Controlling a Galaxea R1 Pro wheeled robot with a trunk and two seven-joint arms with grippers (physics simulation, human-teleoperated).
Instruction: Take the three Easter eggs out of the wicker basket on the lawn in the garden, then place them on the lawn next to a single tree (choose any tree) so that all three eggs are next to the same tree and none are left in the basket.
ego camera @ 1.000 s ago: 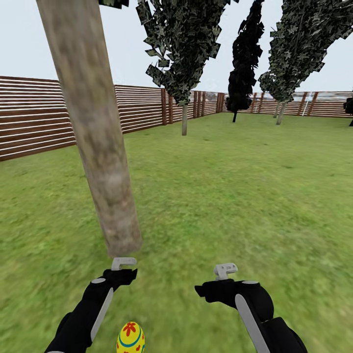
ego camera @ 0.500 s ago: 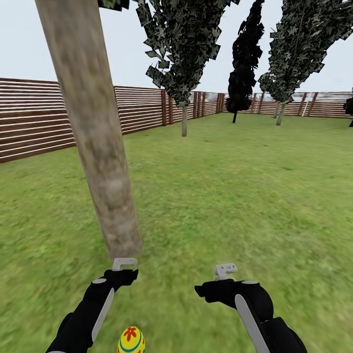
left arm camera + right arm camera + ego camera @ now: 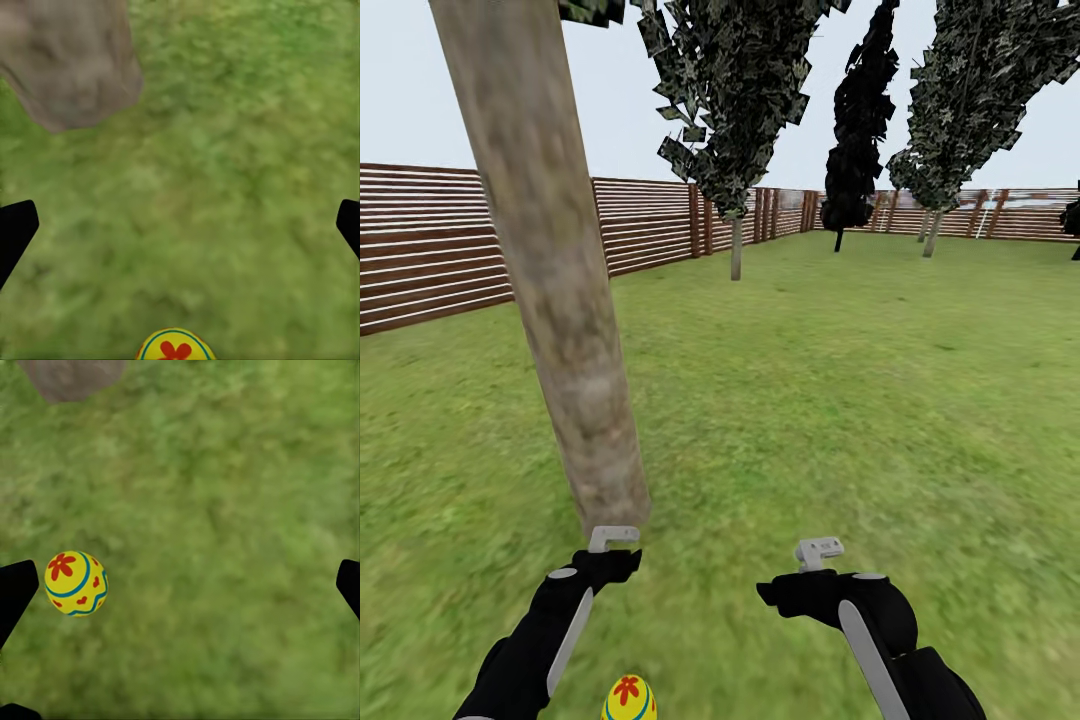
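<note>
Fence [image 3: 420, 250]: brown slats, far left, bordering the lawn [image 3: 840, 400]. Tree [image 3: 550, 270]: thick leaning grey-brown trunk, rooted just ahead of the left end effector [image 3: 613, 537], which hangs empty over the grass with fingers spread wide. Easter egg [image 3: 628, 698]: yellow, red flower, lying on the lawn near the trunk, between the two arms; right end effector [image 3: 819, 549]: likewise wide open, holding nothing.

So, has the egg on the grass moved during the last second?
Cannot tell. The egg sits lower against the base of the tree trunk, but the fence shifted too, suggesting camera motion.
</note>
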